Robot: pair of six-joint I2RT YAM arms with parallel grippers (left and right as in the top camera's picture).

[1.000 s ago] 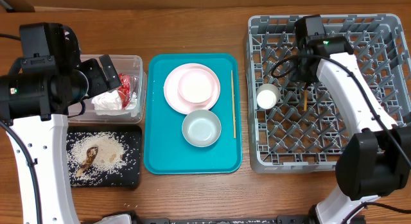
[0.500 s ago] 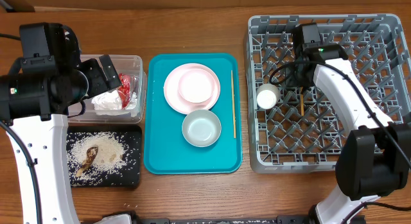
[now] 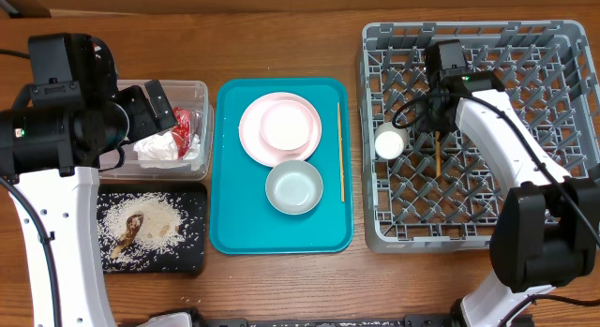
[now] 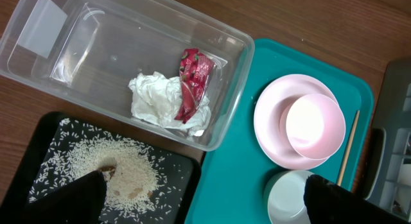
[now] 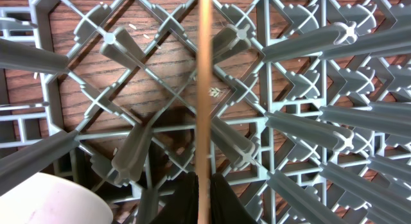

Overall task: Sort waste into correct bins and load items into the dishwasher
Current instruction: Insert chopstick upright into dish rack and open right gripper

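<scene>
Right claw [image 3: 439,121], seen from overhead, hangs inside the rack [image 3: 553,46], in its half nearer the teal tray [image 3: 234,224]. It is pinched almost shut on the far end of a chopstick [image 3: 438,156]. That stick's long axis runs from the claw back toward me, along the rack's peg rows. Just beside it, closer to the rack's tray-side wall, sits the white cup [image 3: 389,141]. Outside that wall, the second chopstick [image 3: 340,163] lies on the tray edge closest to the rack, parallel to the wall. I judge my right arm the nearer one for it, with the wall and cup to clear. The pink plate [image 3: 251,130], the pink bowl [image 3: 285,126] on it and the grey-green bowl [image 3: 294,187] sit farther from the rack.

From the left wrist, my left claw [image 4: 212,201] gapes fully and holds nothing. It is well apart from the rack, above the clear tub [image 4: 38,70], where napkin [image 4: 157,99] and red wrapper [image 4: 192,79] touch. The rice [image 4: 128,176] lies on the black tray [image 4: 38,140].

From the right wrist, the chopstick [image 5: 204,89] runs straight out between my fingertips over the rack's grid floor, between pegs. How firm the pinch is, I cannot tell.
</scene>
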